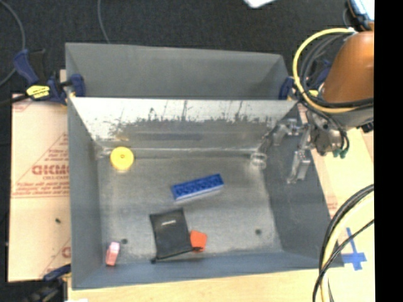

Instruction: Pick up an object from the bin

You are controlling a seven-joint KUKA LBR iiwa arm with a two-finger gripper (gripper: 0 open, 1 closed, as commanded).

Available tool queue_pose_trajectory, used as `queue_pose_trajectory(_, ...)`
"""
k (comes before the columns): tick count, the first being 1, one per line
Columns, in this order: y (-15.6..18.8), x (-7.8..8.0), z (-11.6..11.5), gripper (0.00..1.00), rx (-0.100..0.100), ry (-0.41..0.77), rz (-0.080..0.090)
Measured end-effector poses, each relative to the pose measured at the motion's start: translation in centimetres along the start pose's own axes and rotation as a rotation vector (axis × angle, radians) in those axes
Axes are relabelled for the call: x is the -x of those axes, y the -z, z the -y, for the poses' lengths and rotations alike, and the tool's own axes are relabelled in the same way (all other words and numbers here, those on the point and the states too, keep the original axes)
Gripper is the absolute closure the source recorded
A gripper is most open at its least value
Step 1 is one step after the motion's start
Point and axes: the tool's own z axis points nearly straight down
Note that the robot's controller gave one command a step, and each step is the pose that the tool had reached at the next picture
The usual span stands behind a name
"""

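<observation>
My gripper hangs over the bin's right side, close to the right wall. Its two metal fingers stand apart, open, with nothing between them. The nearest loose thing is a flat blue studded brick, lying to the gripper's left near the middle of the floor. A black square pad lies nearer the front, and a small orange block touches its right edge.
A yellow round disc sits at the back left of the floor. A small pink block lies in the front left corner. The arm with its orange cover and yellow cables reaches in from the right.
</observation>
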Motion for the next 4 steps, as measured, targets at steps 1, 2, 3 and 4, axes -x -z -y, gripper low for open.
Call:
queue_pose_trajectory(1, 0.5, 0.2, -0.1, 0.0, -0.002, 0.005, 0.008)
queue_pose_trajectory(2, -13.4, 3.2, -10.7, 0.0, 0.002, 0.044, -0.002)
queue_pose_trajectory(3, -3.8, 4.1, -11.2, 0.0, -0.004, 0.098, 0.016)
queue_pose_trajectory(4, -10.0, 2.3, -17.9, 0.0, 0.003, 0.106, 0.002)
